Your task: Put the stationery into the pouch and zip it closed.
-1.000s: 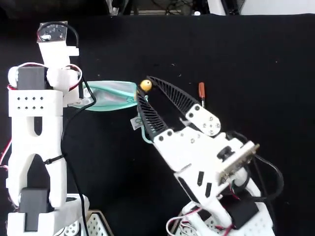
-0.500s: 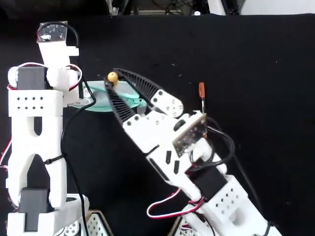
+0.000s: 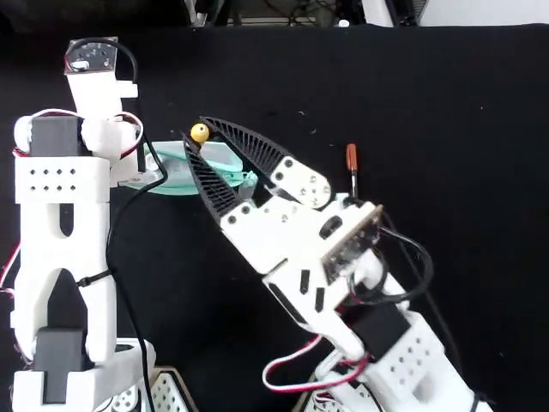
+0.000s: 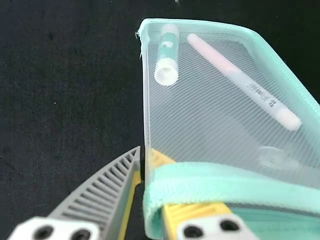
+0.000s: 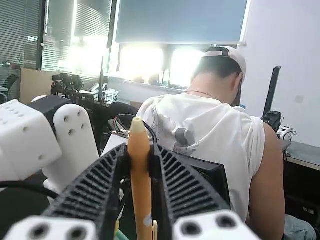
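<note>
A translucent teal pouch lies on the black table, held at its edge by my left gripper, which is shut on it. In the left wrist view the pouch holds a white-capped tube and a pink pen, with my left gripper clamped on the teal rim. My right gripper is shut on a yellow pen and hovers over the pouch, close to the left arm. The yellow pen stands upright between the black fingers of my right gripper.
A red-handled tool lies on the table to the right of the pouch. The black table stretches open at the back and right. The left arm's white body fills the left side.
My right gripper carried the yellow pen leftward from the pouch's right end to above the pouch near the left arm. The left arm stayed still.
</note>
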Motion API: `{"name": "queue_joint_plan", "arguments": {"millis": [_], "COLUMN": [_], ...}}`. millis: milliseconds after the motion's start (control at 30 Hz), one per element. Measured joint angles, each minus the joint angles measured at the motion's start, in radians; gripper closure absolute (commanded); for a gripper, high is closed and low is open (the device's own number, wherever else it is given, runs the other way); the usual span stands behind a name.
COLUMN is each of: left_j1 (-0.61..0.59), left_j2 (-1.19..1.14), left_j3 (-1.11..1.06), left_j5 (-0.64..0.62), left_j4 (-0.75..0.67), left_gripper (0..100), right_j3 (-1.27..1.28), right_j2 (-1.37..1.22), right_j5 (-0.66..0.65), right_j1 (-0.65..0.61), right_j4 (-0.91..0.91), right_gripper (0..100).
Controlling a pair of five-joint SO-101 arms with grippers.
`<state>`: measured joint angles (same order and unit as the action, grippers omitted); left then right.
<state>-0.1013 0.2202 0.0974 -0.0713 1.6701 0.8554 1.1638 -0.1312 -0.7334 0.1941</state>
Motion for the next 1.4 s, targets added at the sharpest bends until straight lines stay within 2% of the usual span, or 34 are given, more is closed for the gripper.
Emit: {"name": "queue_joint_plan", "arguments": {"millis": [167, 333, 633, 800, 900, 1000, 1133, 1267, 1400], "left_j1": [0.0, 0.0, 0.002, 0.002, 0.002, 0.002, 0.003, 0.005, 0.005], "left_j2": [0.0, 0.0, -0.003, -0.003, -0.003, -0.003, -0.005, -0.005, -0.005], "left_j3": [0.0, 0.0, 0.0, 0.0, 0.0, 0.0, 0.0, 0.0, 0.0], "left_j5": [0.0, 0.0, 0.0, 0.0, 0.0, 0.0, -0.002, -0.002, 0.0], "left_j4": [0.0, 0.0, 0.0, 0.0, 0.0, 0.0, 0.0, 0.0, 0.0], "left_gripper": [97, 97, 97, 97, 97, 97, 97, 97, 97], "right_j3": [0.011, 0.132, 0.373, 0.388, 0.351, 0.226, 0.008, -0.172, -0.273], "right_j2": [0.064, 0.089, 0.092, 0.009, -0.103, -0.25, -0.388, -0.385, -0.275], "right_j5": [0.0, 0.003, -0.002, -0.089, -0.135, -0.138, -0.117, -0.112, -0.112], "right_j1": [-0.002, -0.029, -0.015, -0.006, -0.006, -0.006, -0.011, -0.011, -0.009], "right_j4": [0.08, 0.089, -0.074, -0.077, -0.061, 0.023, 0.23, 0.448, 0.588], "right_gripper": [98.4, 98.4, 98.1, 97.7, 90.3, 82.3, 80.2, 80.2, 80.3]}}
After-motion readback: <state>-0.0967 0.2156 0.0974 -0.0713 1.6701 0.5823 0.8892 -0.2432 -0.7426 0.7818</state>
